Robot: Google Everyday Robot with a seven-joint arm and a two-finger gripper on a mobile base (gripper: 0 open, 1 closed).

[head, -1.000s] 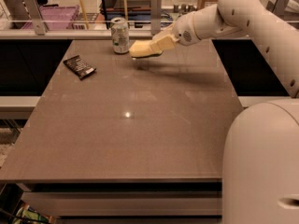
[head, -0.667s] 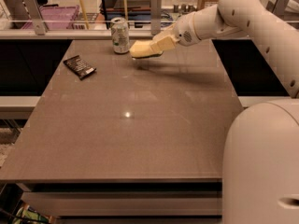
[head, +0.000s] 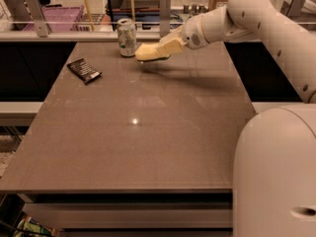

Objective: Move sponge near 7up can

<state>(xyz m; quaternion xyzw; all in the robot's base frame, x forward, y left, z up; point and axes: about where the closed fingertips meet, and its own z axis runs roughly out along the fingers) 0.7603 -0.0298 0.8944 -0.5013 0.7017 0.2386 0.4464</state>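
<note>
The pale yellow sponge (head: 148, 52) hangs just above the brown table (head: 148, 132) near its far edge, at my gripper (head: 165, 48), which reaches in from the right. The sponge sits a little to the right of the 7up can (head: 127, 37), with a small gap between them. The can stands upright at the far edge of the table. The gripper is half open and opening at the sponge; a shadow lies on the table under it.
A small black snack packet (head: 84, 70) lies at the table's far left. A rail and shelves with a purple basket (head: 61, 18) run behind the table. My white arm (head: 256, 19) and body (head: 276, 177) fill the right side.
The sponge and gripper have stayed almost in place beside the can; at most a slight drift toward it.
</note>
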